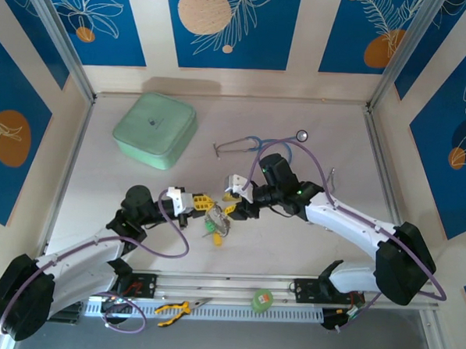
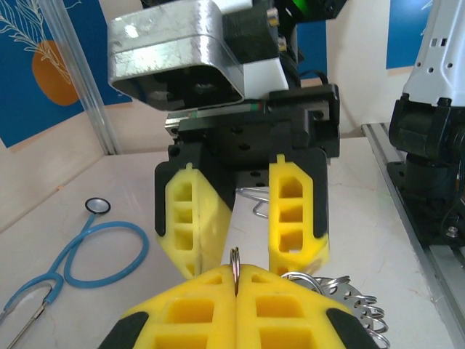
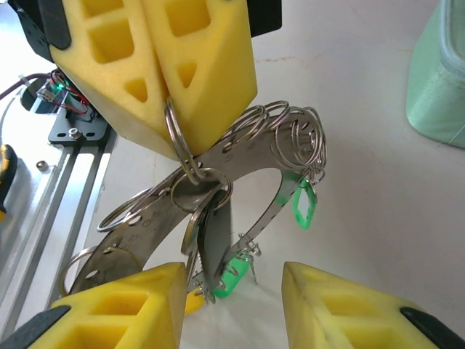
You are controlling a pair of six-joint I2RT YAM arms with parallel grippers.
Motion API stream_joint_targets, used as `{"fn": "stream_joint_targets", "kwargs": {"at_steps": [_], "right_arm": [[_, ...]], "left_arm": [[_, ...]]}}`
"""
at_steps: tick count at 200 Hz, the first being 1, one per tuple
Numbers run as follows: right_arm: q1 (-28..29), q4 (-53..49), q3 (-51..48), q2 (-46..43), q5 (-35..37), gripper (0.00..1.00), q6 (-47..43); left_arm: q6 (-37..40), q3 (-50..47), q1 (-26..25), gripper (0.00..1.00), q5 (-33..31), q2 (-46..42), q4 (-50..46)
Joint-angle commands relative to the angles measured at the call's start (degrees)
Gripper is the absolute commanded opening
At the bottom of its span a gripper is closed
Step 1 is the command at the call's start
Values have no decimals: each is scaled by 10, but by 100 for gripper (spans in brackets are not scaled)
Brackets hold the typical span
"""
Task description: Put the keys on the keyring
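From the overhead camera I have both arms meeting at the middle of the frame. My left gripper (image 1: 203,202) and right gripper (image 1: 233,199) face each other tip to tip, with the keyring (image 1: 217,223) and its coloured tags hanging just below them, so that one hand can steady it while the other works a key, as I judge it. The blue stethoscope (image 1: 246,144) lies above centre and the green case (image 1: 155,129) at upper left, both well apart from the work. On the left wrist camera, my own yellow fingers at the bottom edge are pressed together on one thin loop (image 2: 235,260) of the keyring, which stands on edge between them, I think to present it to the other hand. The right fingers (image 2: 296,218) stand opposite and apart. On the right wrist camera the keyring dangles mid-frame from the left hand's clamped pads (image 3: 203,80) at the top, a dark key (image 3: 214,243) and a green tag (image 3: 304,207) hanging off it. My right pads at the bottom corners stand moderately apart either side of that key; whether they touch it I cannot tell.
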Motion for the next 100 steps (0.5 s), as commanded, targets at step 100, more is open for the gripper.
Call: {"fn": "stream_joint_targets", "kwargs": {"at_steps": [100], "right_arm": [[14, 76, 7, 51, -62, 44, 19]], "left_arm": [[-40, -2, -2, 0, 3, 6, 93]]}}
